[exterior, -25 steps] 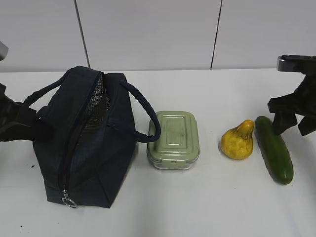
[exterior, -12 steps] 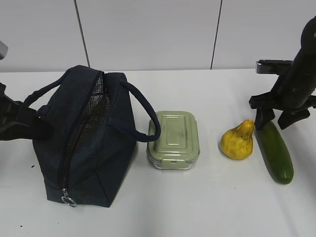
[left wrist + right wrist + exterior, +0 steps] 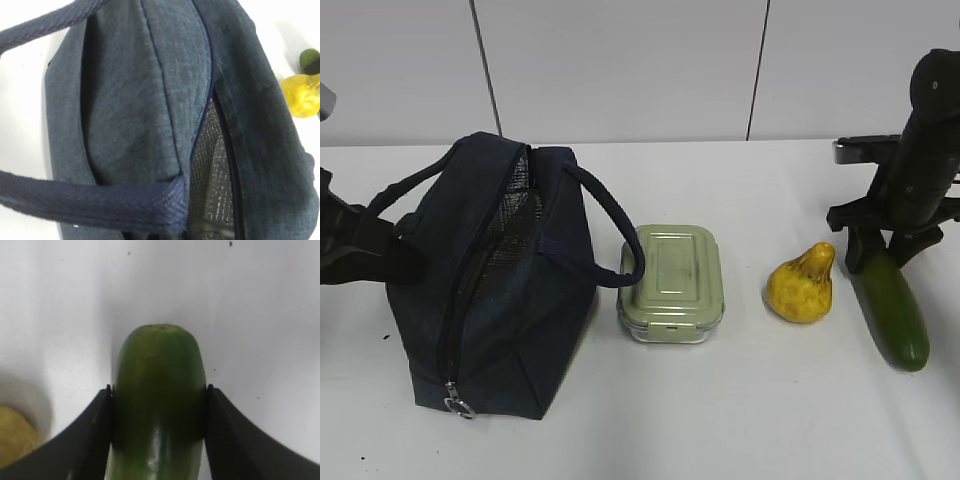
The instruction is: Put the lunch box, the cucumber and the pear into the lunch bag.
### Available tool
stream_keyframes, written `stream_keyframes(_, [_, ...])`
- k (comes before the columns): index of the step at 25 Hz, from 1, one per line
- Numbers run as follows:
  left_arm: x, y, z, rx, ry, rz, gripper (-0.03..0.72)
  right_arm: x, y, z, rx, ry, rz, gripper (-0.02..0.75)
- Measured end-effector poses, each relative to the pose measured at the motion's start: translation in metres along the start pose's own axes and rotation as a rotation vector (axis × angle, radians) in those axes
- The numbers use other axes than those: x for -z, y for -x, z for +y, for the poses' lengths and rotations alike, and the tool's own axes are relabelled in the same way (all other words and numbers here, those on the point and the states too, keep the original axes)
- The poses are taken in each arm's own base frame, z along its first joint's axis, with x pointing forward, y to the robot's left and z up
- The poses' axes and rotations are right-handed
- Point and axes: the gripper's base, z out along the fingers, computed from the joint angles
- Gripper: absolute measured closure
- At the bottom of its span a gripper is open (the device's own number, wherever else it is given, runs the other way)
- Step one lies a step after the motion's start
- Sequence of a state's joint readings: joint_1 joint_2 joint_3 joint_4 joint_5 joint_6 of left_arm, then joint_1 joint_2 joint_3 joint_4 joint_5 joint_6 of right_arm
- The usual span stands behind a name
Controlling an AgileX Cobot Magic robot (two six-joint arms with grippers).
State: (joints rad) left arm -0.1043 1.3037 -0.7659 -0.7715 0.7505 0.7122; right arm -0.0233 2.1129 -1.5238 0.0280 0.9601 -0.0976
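The dark navy lunch bag (image 3: 520,300) stands at the left with its top zipper open and silvery lining showing; it fills the left wrist view (image 3: 140,100). The pale green lunch box (image 3: 672,280) sits just right of it. The yellow pear (image 3: 803,285) lies further right, also seen in the left wrist view (image 3: 301,95). My right gripper (image 3: 878,252) is shut on the far end of the dark green cucumber (image 3: 897,315), which lies on the table; both fingers press its sides (image 3: 157,380). My left gripper (image 3: 390,258) is against the bag's left side by a handle, its jaws hidden.
The white table (image 3: 750,420) runs to a pale panelled wall behind. A bag handle loop (image 3: 620,240) hangs over toward the lunch box. The pear lies close to the left of the cucumber and the right gripper.
My right gripper has come down over the cucumber's far end and closed on it. The cucumber has shifted slightly right and nearer. The left arm and bag have not moved.
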Motion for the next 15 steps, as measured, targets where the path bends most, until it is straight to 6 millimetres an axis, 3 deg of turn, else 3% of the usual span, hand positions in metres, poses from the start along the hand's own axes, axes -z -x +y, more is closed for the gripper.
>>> stream_keyframes(3, [0.000,0.000,0.000,0.000,0.000,0.000,0.704,0.032,0.004,0.001,-0.001,-0.004,-0.078,0.361])
stream_keyframes(9, [0.000,0.000,0.000,0.000,0.001,-0.001,0.704,0.133,0.011,0.016,0.003,0.131,-0.273,0.361])
stream_keyframes(12, [0.000,0.000,0.000,-0.001,0.001,-0.001,0.704,0.166,0.015,0.047,0.058,0.351,-0.352,0.361])
stream_keyframes(15, [0.000,0.000,0.000,-0.003,0.002,-0.002,0.704,0.181,0.014,0.107,0.158,0.573,-0.391,0.361])
